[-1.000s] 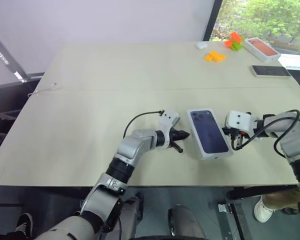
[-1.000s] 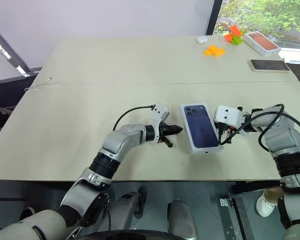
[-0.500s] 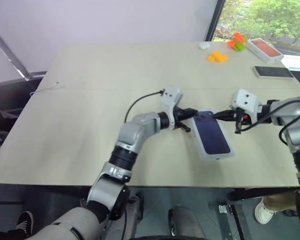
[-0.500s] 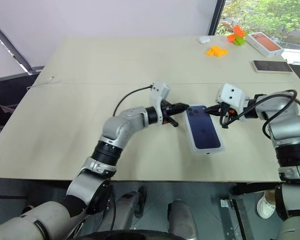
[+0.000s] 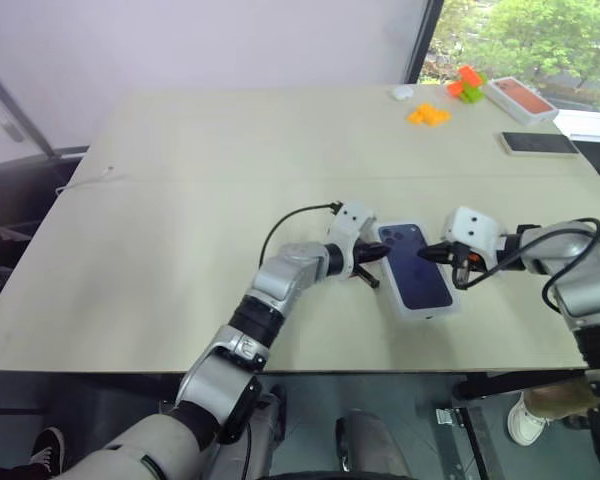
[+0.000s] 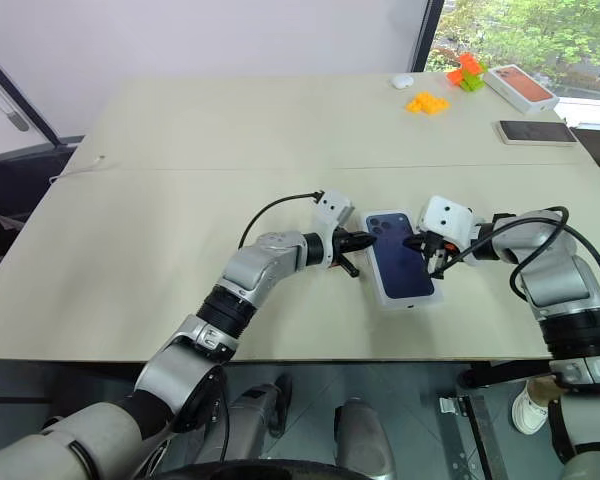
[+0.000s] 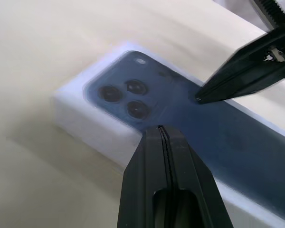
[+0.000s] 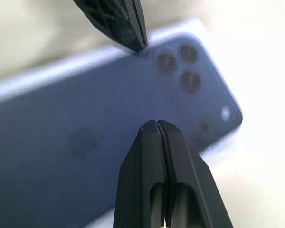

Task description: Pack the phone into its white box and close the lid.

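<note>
You get bright, even daylight from the window [image 5: 520, 40] at the far right, so shadows on the desk [image 5: 180, 200] stay soft. Both wrist views are blurred up close, with pale glare washing the desk beyond the box [image 8: 85, 137].

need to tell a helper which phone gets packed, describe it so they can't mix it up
On the long beige table, look at the near edge, between the two pincers. The phone is pictured camera side up on the white box's closed lid. It is navy blue with three lenses; the other phone lies bare at the far right.
</note>
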`<state>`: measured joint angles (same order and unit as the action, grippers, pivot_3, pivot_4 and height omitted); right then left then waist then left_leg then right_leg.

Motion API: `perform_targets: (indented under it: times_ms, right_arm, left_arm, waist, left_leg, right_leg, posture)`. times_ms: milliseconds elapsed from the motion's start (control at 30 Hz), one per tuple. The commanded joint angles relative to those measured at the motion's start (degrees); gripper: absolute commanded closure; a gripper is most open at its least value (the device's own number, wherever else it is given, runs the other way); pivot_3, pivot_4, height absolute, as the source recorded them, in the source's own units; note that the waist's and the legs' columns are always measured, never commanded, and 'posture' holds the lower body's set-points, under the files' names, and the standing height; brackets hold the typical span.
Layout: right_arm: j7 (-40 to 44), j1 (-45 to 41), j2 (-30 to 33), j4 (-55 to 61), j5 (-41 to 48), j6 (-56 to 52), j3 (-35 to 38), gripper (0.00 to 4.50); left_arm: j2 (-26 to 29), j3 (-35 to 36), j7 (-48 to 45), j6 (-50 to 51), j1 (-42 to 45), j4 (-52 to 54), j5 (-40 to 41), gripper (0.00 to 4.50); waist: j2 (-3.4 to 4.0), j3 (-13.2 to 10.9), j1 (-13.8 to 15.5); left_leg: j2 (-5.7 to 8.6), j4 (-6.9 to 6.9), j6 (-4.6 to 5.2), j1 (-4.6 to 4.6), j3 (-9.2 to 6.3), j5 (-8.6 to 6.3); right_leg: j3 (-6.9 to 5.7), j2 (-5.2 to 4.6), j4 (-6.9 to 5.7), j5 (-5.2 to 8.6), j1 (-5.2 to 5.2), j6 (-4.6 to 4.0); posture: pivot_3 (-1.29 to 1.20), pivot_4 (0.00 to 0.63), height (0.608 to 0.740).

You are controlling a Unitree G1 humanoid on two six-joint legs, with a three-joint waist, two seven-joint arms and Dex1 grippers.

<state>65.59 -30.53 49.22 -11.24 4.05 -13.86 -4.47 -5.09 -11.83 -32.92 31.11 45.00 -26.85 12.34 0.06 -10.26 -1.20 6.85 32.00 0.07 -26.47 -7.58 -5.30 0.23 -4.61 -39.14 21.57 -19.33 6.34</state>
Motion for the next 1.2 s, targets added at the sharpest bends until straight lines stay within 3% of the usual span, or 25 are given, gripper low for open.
perform_targets:
  times_ms: [33,200,233,300,367,500,567,733,1200]
  right_arm:
    - [-1.43,-4.97,-1.3,-0.36,3.61,-2.47,3.84,4.47]
    - [-1.3,-7.15,-3.29,0.31,8.11,-7.04,5.58,4.47]
    - [-1.34,-7.45,-3.56,0.15,8.89,-8.15,5.9,4.23]
    - [0.54,-6.7,-2.71,0.75,9.72,-8.25,5.44,3.65]
    - [1.59,-5.48,-2.21,1.15,9.92,-6.38,5.42,2.74]
    - [2.06,-3.98,-1.56,-1.05,9.33,-0.57,6.4,0.6]
    - [2.8,-3.42,-0.92,-1.73,9.51,0.83,6.8,0.03]
    - [5.38,-2.98,2.48,-3.08,10.22,0.8,8.02,0.03]
    - [11.74,0.89,8.83,-3.13,14.82,-1.31,12.9,0.03]
  left_arm:
    - [2.01,3.81,-0.39,1.39,0.1,6.18,2.43,4.5]
    - [9.68,7.14,-3.01,5.41,-2.67,15.35,4.8,4.5]
    - [11.61,7.72,-4.09,6.23,-3.43,17.1,5.56,4.25]
    - [16.24,8.25,-7.11,6.33,-5.08,20.18,6.29,3.67]
    - [20.83,9.85,-9.11,4.21,-6.69,22.3,6.5,2.78]
    - [30.38,13.4,-14.93,3.33,-10.38,24.53,8.31,0.63]
    - [33.26,15.0,-16.7,3.46,-11.82,25.29,9.73,0.05]
    - [42.63,21.07,-22.1,5.36,-21.47,31.85,14.43,0.05]
    - [51.39,32.64,-24.8,4.96,-41.38,40.5,19.55,0.05]
  waist:
    - [0.0,-0.01,0.14]
    - [-0.01,-0.02,0.46]
    - [-0.01,-0.02,0.4]
    - [0.0,-0.02,0.39]
    - [0.02,-0.01,0.38]
    - [0.04,-0.02,0.25]
    - [0.05,-0.02,0.31]
    - [0.07,-0.03,0.37]
    - [0.1,-0.03,0.42]
  left_leg:
    - [0.0,-0.01,-0.01,-0.03,0.0,0.02]
    - [0.01,0.03,-0.05,-0.04,-0.04,0.06]
    - [0.01,0.02,-0.05,-0.04,-0.05,0.06]
    - [0.01,-0.01,-0.06,-0.03,-0.05,0.07]
    - [0.01,-0.05,-0.07,-0.03,-0.07,0.08]
    - [0.01,-0.15,-0.14,0.08,-0.11,0.02]
    - [0.01,-0.15,-0.18,0.09,-0.11,-0.01]
    - [0.02,-0.28,-0.19,0.02,-0.1,-0.03]
    - [-0.05,-0.7,-0.2,-0.04,0.22,-0.03]
  right_leg:
    - [0.0,0.01,-0.01,0.0,-0.03,0.0]
    - [-0.03,0.0,0.06,0.02,-0.08,0.02]
    - [-0.03,0.0,0.06,0.02,-0.09,0.01]
    - [-0.01,0.01,0.03,0.02,-0.11,0.01]
    - [-0.02,0.02,0.01,0.02,-0.1,0.0]
    - [-0.02,0.03,0.01,0.01,-0.14,-0.03]
    - [0.0,0.02,0.02,0.01,-0.15,-0.04]
    - [0.15,-0.03,0.06,0.02,-0.32,-0.05]
    - [0.52,-0.1,0.07,0.14,-0.7,-0.29]
  posture:
    - [0.0,0.15,0.74]
    - [0.0,0.15,0.74]
    - [0.0,0.15,0.74]
    - [0.0,0.15,0.74]
    - [0.0,0.15,0.74]
    - [0.0,0.15,0.74]
    - [0.0,0.15,0.74]
    - [0.0,0.15,0.74]
    - [0.0,0.15,0.74]
